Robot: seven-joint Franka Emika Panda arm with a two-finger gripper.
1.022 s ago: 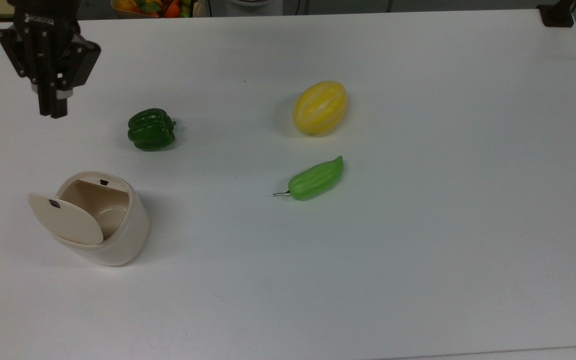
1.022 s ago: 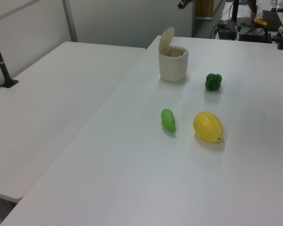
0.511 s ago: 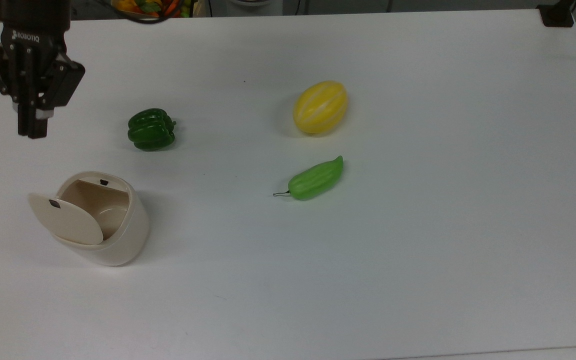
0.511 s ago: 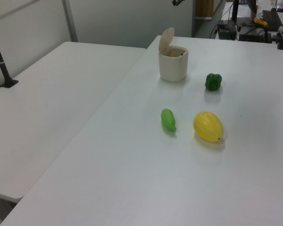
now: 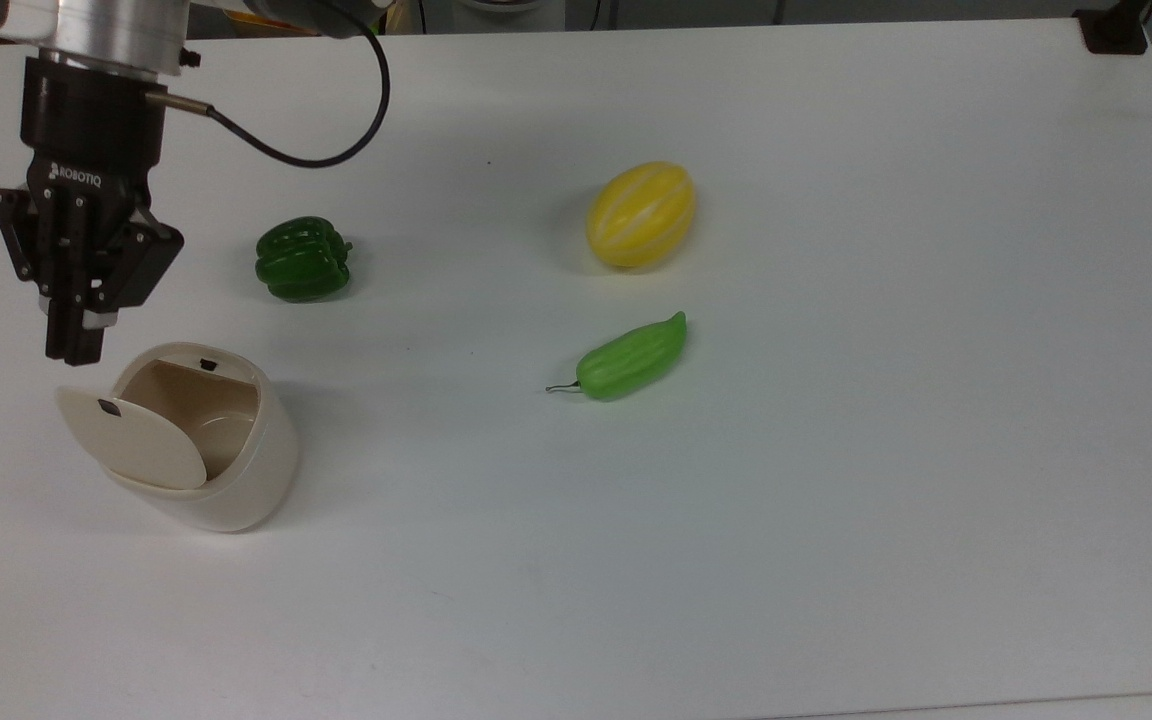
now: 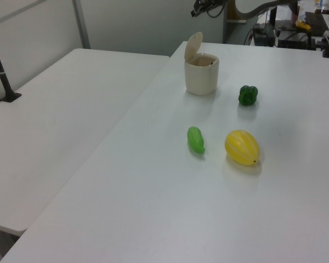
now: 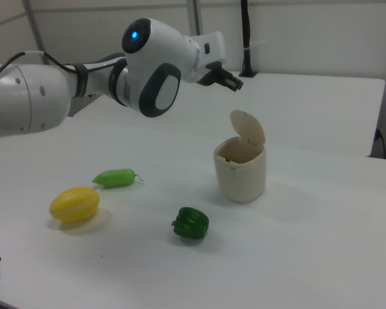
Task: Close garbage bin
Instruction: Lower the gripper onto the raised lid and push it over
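The garbage bin [image 5: 198, 450] is smooth cream plastic, a rounded-square tub with its flat oval lid [image 5: 131, 441] standing raised on its hinge, at the lower left of the top view; a small dark square marks the lid; the hollow inside is bare. The black gripper [image 5: 73, 348] hangs at the left of the top view, its tip just above the bin's rim in the frame; its fingers are slightly open, holding nothing. A glossy, lobed green pepper [image 5: 301, 259] sits upper right of the bin; a ribbed yellow melon [image 5: 640, 214] and a pale green chilli [image 5: 630, 359] lie mid-frame, well apart from it. The matte white table [image 5: 886, 400] spreads bare across the right half, edges far from the bin.
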